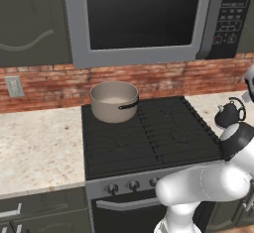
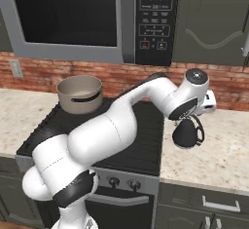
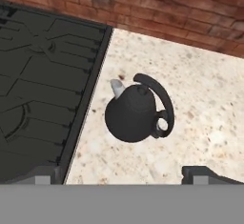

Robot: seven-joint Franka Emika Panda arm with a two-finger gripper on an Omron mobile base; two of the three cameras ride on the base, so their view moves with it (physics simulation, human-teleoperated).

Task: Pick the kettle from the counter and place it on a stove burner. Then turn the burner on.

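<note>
a small dark kettle (image 3: 136, 115) sits upright on the counter (image 3: 209, 99), just beside the cooktop's (image 3: 43, 85) right edge, untouched. the gripper (image 3: 125, 173) hangs above it, fingers spread wide, likely lining up to grasp the looped handle. a pot (image 1: 114, 101) occupies the back-left burner.

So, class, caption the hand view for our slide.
Open gripper hovering above the dark kettle on the speckled counter, beside the black cooktop.

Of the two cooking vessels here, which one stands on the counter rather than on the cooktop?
The kettle, small, dark, with a looped handle. It stands on the counter right of the cooktop; the wide beige pot sits on a rear burner.
</note>
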